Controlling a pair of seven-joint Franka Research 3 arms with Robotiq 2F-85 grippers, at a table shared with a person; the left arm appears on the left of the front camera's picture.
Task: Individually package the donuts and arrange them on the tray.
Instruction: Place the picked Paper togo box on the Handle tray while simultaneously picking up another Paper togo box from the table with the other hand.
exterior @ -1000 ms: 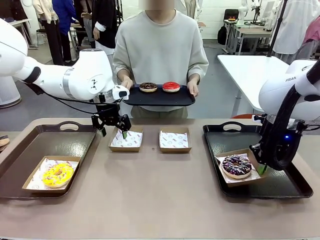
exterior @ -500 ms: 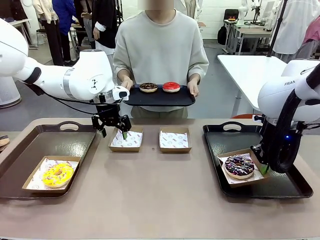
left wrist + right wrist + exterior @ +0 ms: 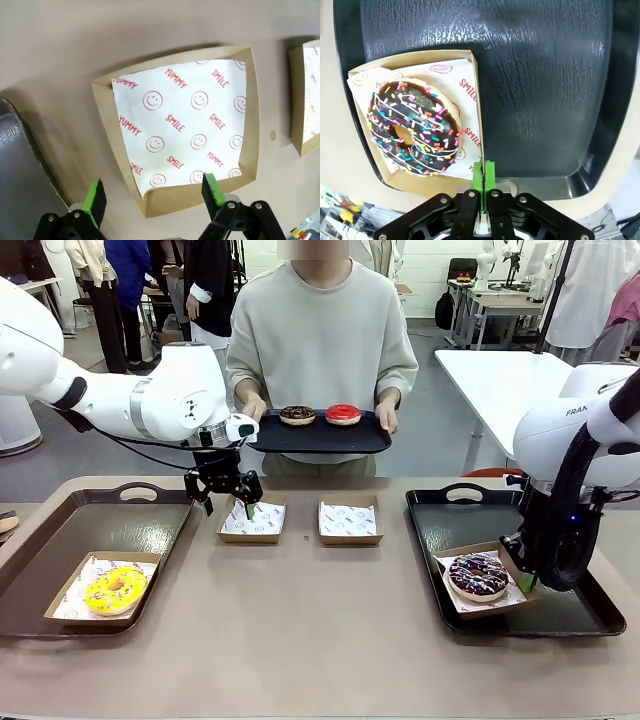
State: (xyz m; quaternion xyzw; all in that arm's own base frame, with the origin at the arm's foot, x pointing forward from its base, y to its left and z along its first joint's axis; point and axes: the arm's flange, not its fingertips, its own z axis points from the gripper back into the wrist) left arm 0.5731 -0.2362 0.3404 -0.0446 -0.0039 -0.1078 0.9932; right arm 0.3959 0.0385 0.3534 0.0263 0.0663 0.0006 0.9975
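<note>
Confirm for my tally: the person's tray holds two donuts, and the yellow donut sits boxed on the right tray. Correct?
No: the front view shows the yellow donut boxed on the left tray. The person's tray does hold two donuts.

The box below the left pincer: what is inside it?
White paper printed with red smileys lines the box; nothing lies on it. The box's floor is covered by the paper.
</note>
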